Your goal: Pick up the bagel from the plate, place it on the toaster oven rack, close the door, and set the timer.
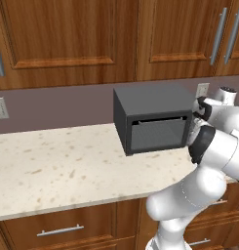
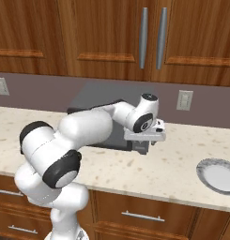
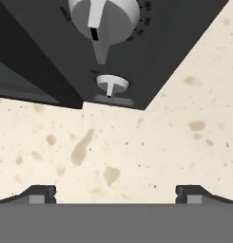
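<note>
A long stone counter (image 1: 57, 166), cream with tan speckles, runs under the wooden wall cupboards and over a row of wooden drawers. The toaster oven (image 1: 152, 119) stands directly on it, set back near the wall, its door (image 1: 157, 133) slightly ajar. In the hand view the oven's lower front corner meets the speckled top, with two pale knobs (image 3: 104, 16) on its dark panel just above the surface. Well apart from the oven, toward the right end and near the front edge, a grey plate (image 2: 219, 176) lies flat on the counter.
</note>
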Robot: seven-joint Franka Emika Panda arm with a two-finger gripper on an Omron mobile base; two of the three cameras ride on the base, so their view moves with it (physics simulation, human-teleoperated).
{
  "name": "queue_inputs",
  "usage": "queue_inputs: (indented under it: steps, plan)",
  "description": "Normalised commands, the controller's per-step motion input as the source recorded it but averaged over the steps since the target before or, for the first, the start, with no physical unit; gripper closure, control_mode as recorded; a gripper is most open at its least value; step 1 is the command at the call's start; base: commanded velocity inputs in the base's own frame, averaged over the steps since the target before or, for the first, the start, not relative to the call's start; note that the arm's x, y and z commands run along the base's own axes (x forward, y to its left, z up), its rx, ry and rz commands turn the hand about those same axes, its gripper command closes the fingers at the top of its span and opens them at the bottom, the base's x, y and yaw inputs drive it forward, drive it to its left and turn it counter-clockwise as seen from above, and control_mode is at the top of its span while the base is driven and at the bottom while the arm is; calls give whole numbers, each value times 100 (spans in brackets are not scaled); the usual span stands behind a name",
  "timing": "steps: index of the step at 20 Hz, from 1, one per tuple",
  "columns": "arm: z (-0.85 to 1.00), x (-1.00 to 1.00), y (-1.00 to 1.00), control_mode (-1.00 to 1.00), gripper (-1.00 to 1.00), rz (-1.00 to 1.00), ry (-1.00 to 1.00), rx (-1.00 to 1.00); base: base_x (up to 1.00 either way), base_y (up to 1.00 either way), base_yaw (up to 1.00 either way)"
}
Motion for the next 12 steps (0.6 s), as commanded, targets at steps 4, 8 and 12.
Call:
queue_inputs:
  steps: [4, 8, 12]
  plan:
    - [-20, 26, -2, -100, -100, 21, 0, 9, 0, 0, 0]
    - [-1, 18, 0, -100, -100, 20, 0, 13, 0, 0, 0]
    - [0, 0, 0, -100, -100, 15, 0, 10, 0, 0, 0]
